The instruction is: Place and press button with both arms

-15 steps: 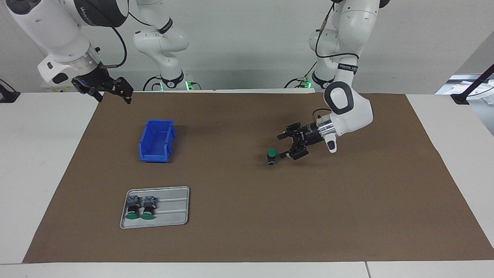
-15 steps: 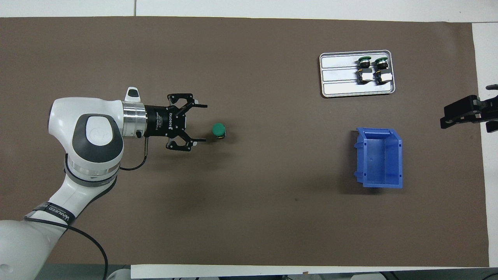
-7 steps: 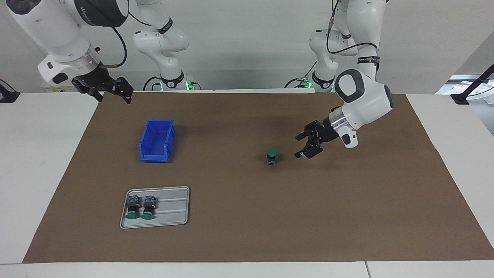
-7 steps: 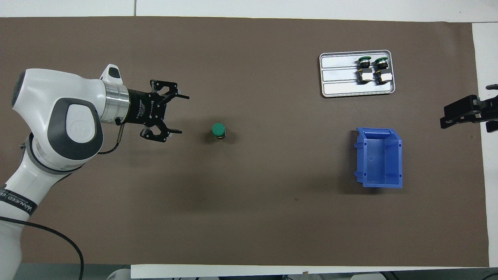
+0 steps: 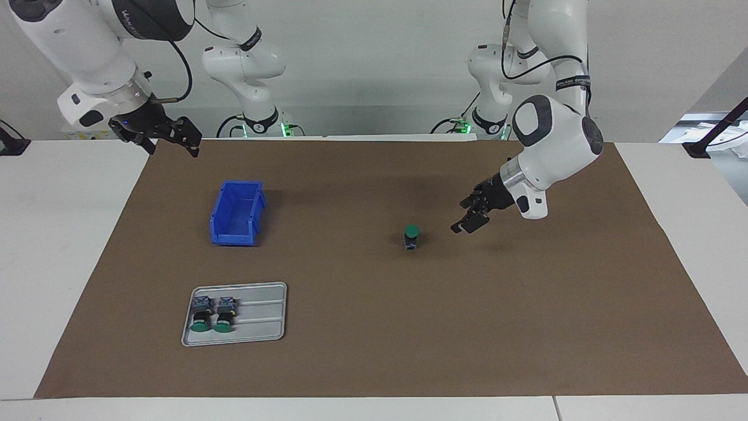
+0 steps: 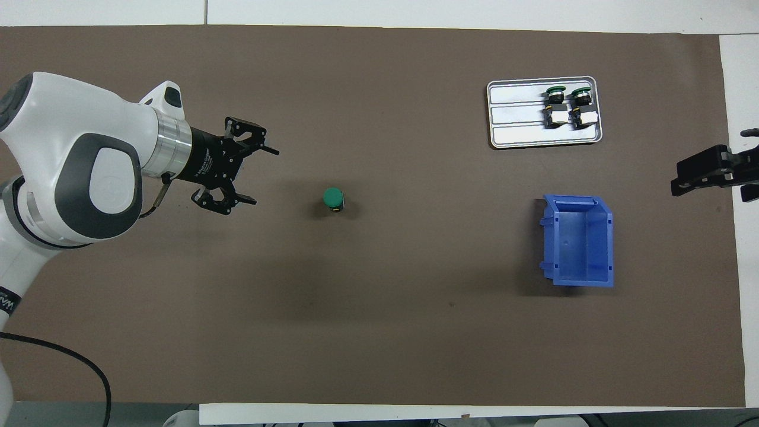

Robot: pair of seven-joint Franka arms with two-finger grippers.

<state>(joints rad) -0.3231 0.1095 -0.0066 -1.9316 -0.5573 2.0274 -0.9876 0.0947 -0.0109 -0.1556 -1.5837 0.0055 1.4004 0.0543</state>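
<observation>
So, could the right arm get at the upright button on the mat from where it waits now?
Probably yes. The button stands alone on bare mat; the right gripper waits open over the mat's edge, and the bin sits off its line. The left gripper, open, hangs beside it.

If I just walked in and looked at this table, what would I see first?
Probably the big white left arm, its open left gripper hanging over the brown mat beside a little green-capped button that stands alone mid-table. Then the bright blue bin toward the right arm's end, and farther from the robots a grey tray holding two more buttons. The right gripper waits open.
</observation>
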